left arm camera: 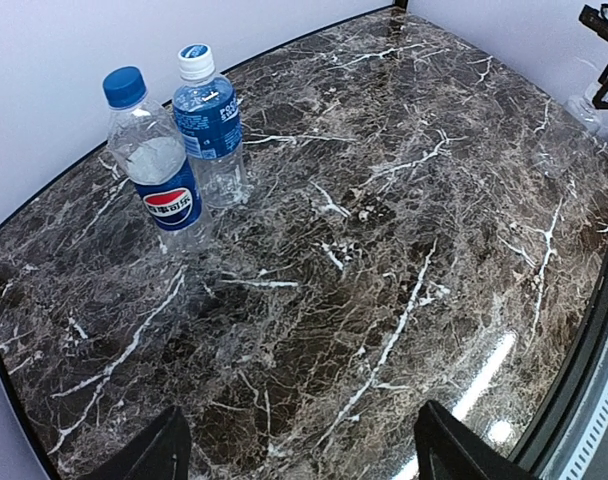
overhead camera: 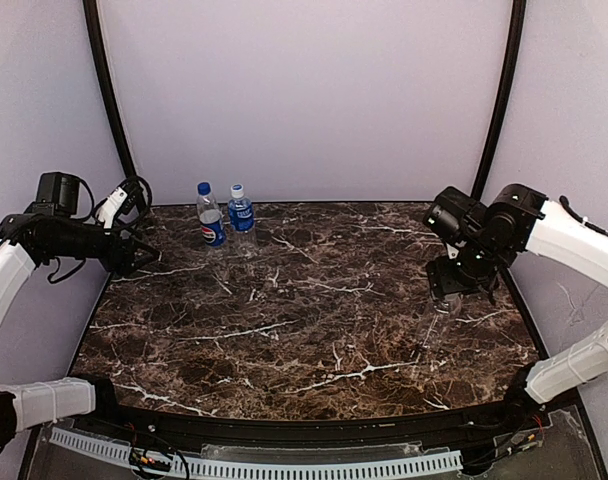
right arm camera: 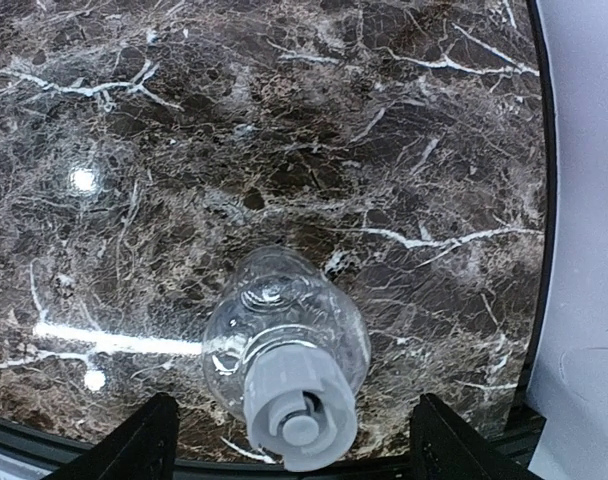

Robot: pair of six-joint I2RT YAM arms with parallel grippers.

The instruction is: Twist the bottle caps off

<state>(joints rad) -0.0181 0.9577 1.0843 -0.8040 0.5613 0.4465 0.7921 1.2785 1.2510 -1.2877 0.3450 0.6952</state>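
Note:
At the back left of the marble table stand two upright bottles, side by side. The Pepsi bottle [overhead camera: 211, 222] [left arm camera: 162, 180] carries a blue cap [overhead camera: 203, 187] [left arm camera: 124, 87]. The blue-labelled bottle [overhead camera: 241, 214] [left arm camera: 213, 132] carries a white cap [overhead camera: 237, 188] [left arm camera: 195, 62]. My left gripper [overhead camera: 139, 256] [left arm camera: 299, 462] hangs open near the table's left edge, well short of them, with nothing between its fingers. My right gripper [overhead camera: 450, 292] [right arm camera: 289, 452] is open straight above the plain clear bottle [right arm camera: 276, 318]. Its fingers stand on either side of the pale grey cap [right arm camera: 296, 405] with gaps, not touching.
The dark marble table [overhead camera: 304, 320] is closed in by pale walls at the back and sides, with black poles [overhead camera: 106, 90] in the back corners. The plain bottle stands close to the table's right edge [right arm camera: 540, 200] and the right wall.

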